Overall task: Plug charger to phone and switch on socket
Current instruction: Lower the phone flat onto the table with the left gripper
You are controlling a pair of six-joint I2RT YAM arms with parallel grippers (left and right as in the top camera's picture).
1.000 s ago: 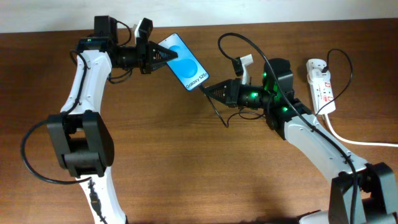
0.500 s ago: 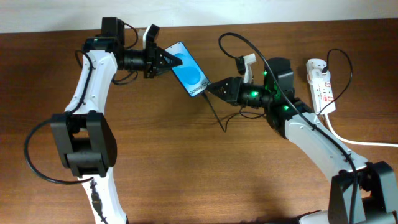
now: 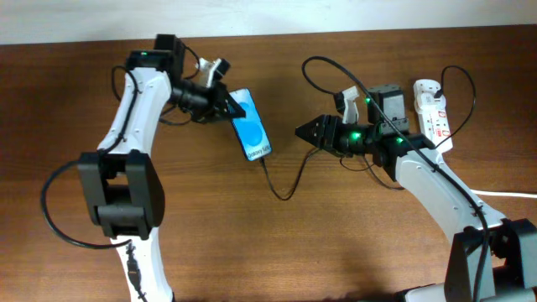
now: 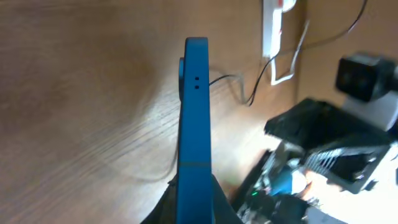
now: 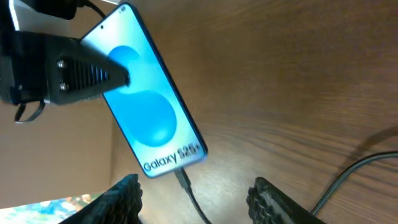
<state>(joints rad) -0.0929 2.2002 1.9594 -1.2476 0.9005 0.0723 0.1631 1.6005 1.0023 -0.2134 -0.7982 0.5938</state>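
Brown wood-grain table (image 3: 252, 243) fills view w/ pale wall strip (image 3: 336, 13) along far edge; soft, even light.

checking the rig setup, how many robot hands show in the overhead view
2. The left hand grips the upper end of the slim blue-screened smartphone at centre left. The right hand sits open and empty to the phone's right, apart from it. None seem hidden.

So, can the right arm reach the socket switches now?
Probably yes: the right gripper is open and empty, and the socket lies close beside that arm, though the gripper points away from it.
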